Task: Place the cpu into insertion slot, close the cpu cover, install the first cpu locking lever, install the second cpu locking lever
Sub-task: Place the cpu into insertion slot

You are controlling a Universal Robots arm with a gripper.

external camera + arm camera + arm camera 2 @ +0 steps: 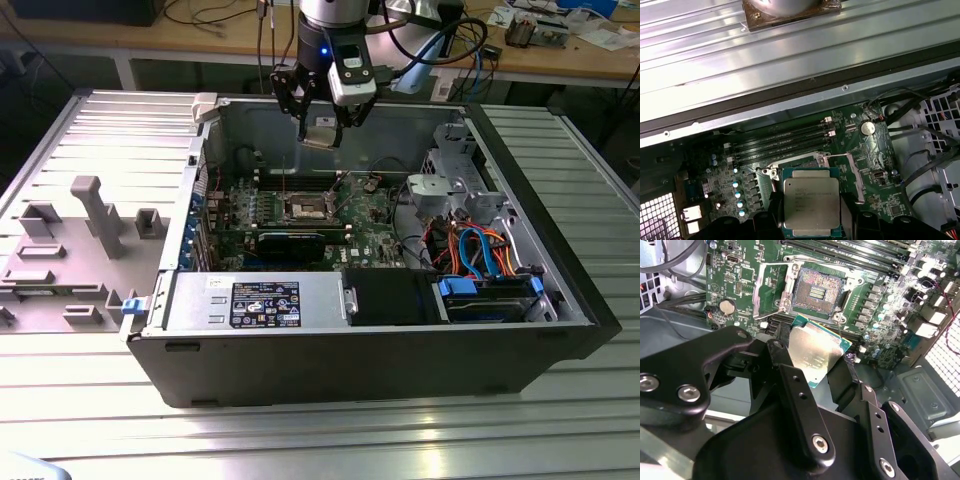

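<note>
My gripper (pixel 322 122) hangs above the open computer case, shut on the cpu (pixel 320 133), a flat square chip with a silvery top. In both wrist views the cpu (pixel 817 352) (pixel 810 200) sits between the black fingers (pixel 790 385), tilted and well clear of the motherboard. The insertion slot (pixel 817 290) (pixel 305 208) lies below on the green board, its dark pin field bare. The cpu cover (pixel 771 290), a thin silvery frame, stands swung open beside the slot. In the first wrist view the cpu hides most of the slot.
Long memory slots (pixel 785 142) run beside the socket, and a long black card (pixel 290 240) lies in front of it. A drive cage with blue and orange cables (pixel 480 250) fills the exterior view's right. Grey fixtures (pixel 100 215) stand on the table left of the case.
</note>
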